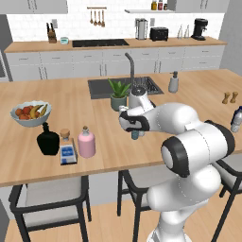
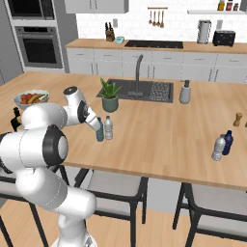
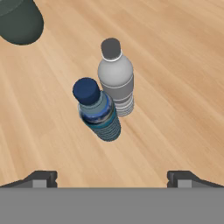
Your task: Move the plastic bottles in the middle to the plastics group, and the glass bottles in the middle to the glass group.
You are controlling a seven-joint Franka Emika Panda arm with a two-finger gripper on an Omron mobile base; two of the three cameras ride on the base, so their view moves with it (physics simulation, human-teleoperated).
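Two slim plastic bottles stand side by side mid-counter: a dark teal-blue one point(image 3: 98, 111) point(image 2: 100, 131) and a clear greyish-white one point(image 3: 116, 81) point(image 2: 109, 128). My gripper point(image 3: 111, 179) point(image 2: 97, 124) hovers above them, open, nothing between its fingertips point(image 3: 41, 178), the teal bottle closest to it. In the left base view my hand point(image 1: 134, 126) hides most of both bottles. The pale-pink glass bottle point(image 1: 86, 143) stands at the left beside the square blue-labelled bottle point(image 1: 67, 151) and the black flask point(image 1: 48, 140). The plastics group point(image 2: 219, 147) point(image 1: 236, 118) stands at the right.
A potted plant point(image 1: 118, 97) point(image 3: 19, 19) stands just behind the two slim bottles, with the sink point(image 1: 101, 87) and faucet behind it. A fruit bowl point(image 1: 30, 113) sits at far left. A soap dispenser point(image 2: 185, 92) and brown shakers point(image 1: 229, 98) lie right. Stools line the counter's front.
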